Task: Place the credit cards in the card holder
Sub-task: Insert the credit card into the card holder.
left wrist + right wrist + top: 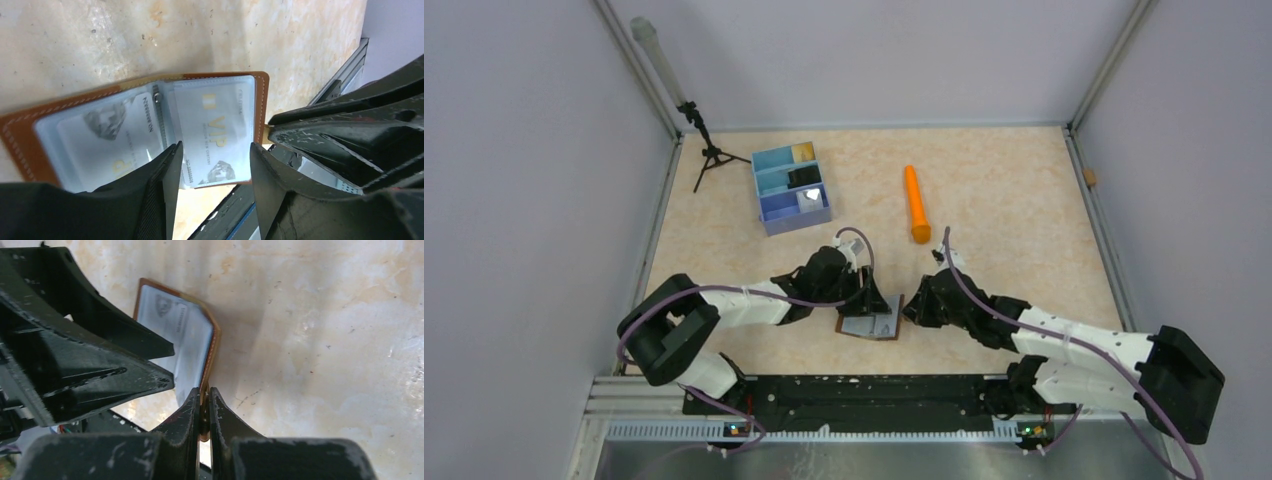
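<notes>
Three credit cards remain, I judge — far up the surface, in the blue tray. Nearer, the card holder lies open with two cards sleeved. My right fingers clench its edge; my left fingers hang spread and empty, just above it.

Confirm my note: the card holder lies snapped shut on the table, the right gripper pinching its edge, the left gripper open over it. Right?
Not shut: the card holder lies open on the table, cards showing inside, as the left wrist view shows. The rest holds: the right gripper pinches its edge, the left gripper is open over it.
</notes>
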You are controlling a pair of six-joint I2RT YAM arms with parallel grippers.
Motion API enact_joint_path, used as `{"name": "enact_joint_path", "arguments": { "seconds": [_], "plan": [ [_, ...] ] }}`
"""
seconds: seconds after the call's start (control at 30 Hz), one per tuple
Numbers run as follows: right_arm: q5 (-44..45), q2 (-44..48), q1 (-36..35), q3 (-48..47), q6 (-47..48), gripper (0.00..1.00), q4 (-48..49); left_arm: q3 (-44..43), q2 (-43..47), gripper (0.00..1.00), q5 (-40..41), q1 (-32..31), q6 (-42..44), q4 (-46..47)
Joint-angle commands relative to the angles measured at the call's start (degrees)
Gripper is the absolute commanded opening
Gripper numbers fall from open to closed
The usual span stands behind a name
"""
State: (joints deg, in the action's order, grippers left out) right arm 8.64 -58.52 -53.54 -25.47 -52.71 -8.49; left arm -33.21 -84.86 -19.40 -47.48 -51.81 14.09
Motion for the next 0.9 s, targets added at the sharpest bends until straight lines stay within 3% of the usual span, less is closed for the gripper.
{"name": "enact_joint_path", "arguments": {
  "seconds": [0.0, 0.6, 0.87],
  "plan": [
    [-2.42, 2.45, 0.45, 0.13, 0.5, 0.0, 4.55, -1.07, 0.75, 0.56, 0.3, -0.35, 1.02, -0.56],
    [-2.89, 1.33, 0.41, 0.99, 0.86, 0.0, 5.9, -1.84, -1.9, 0.58, 0.52, -0.95, 0.65, 0.36],
    [1.19, -1.63, 0.37, 1.81, -0.64, 0.0, 3.33, -2.0, -2.11, 0.59, 0.59, -1.21, 0.56, 0.38]
  ]
}}
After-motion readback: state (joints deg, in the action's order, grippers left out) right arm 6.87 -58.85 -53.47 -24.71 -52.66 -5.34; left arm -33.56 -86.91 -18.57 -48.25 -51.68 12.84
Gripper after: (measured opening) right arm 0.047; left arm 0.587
